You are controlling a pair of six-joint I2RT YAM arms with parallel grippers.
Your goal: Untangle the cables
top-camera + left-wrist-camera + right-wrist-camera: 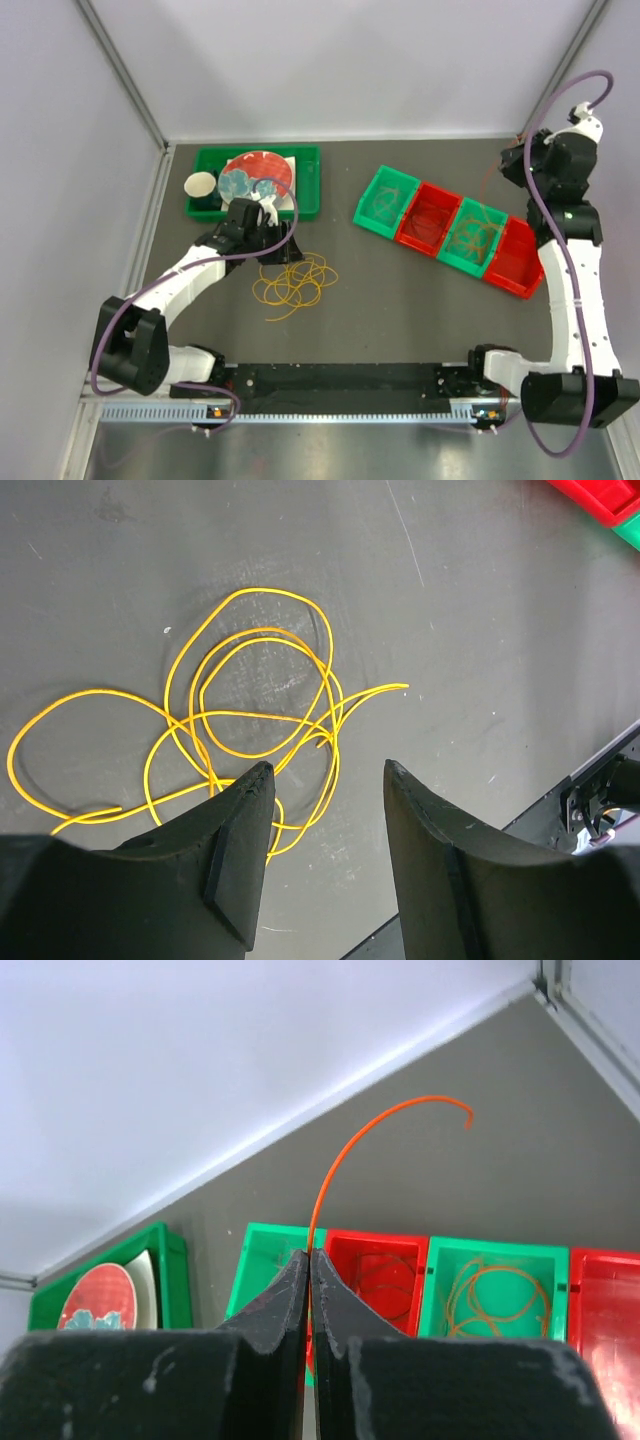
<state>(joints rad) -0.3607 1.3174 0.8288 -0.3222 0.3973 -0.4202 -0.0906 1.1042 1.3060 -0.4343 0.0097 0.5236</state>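
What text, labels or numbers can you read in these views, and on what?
No readable text in any view.
The red and green bins: no labels visible.
The plate in the green tray: red and blue pattern, no words.
The black rail between the arm bases: small marks, too tiny to read.
The orange cable in the right tool: no print.

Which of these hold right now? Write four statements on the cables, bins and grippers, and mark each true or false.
1. The right gripper is shut on an orange cable. True.
2. The left gripper is clamped on the yellow cables. False: its jaws stand open over them and hold nothing.
3. The yellow cables lie on the table, outside the bins. True.
4. All four bins are green. False: they alternate green and red.
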